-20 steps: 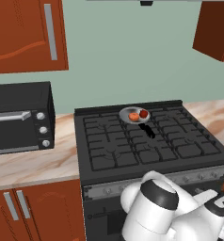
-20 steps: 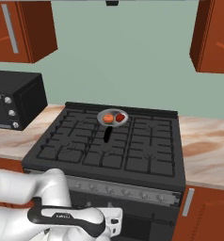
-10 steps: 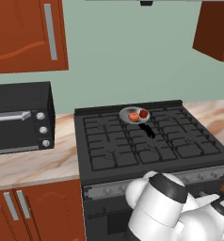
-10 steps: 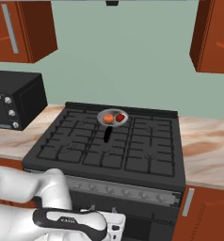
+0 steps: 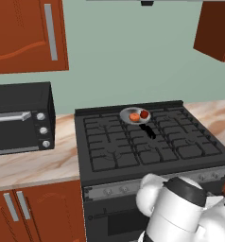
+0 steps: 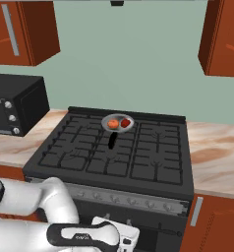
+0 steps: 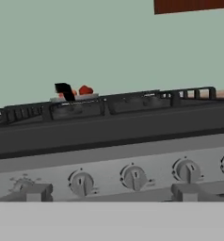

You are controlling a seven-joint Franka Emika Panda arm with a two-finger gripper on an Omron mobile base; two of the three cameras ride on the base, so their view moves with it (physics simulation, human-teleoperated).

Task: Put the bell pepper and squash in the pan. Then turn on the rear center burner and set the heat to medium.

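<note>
The grey pan (image 5: 129,113) sits on the grates at the rear centre of the black stove (image 5: 114,156), its black handle (image 5: 148,131) pointing forward. Inside it lie the red bell pepper (image 5: 144,114) and the pale orange squash (image 5: 134,117), side by side. From the other side I see the pan (image 6: 118,129), bell pepper (image 6: 125,122) and squash (image 6: 113,123) again. The rear center burner is hidden under the pan. My gripper (image 7: 111,193) is open and empty, held low in front of the stove's row of knobs (image 7: 133,177), level with them. Over the stove's edge the bell pepper (image 7: 85,90) shows.
A black toaster oven (image 5: 20,118) stands on the marble counter (image 5: 48,163) left of the stove. More counter (image 6: 215,150) lies to the right. Wooden cabinets (image 5: 24,33) hang above on both sides, and cabinet doors (image 5: 34,210) flank the stove below.
My arm has shifted slightly to the right in front of the stove. The pan and both vegetables have not moved, and the gripper stays open.
</note>
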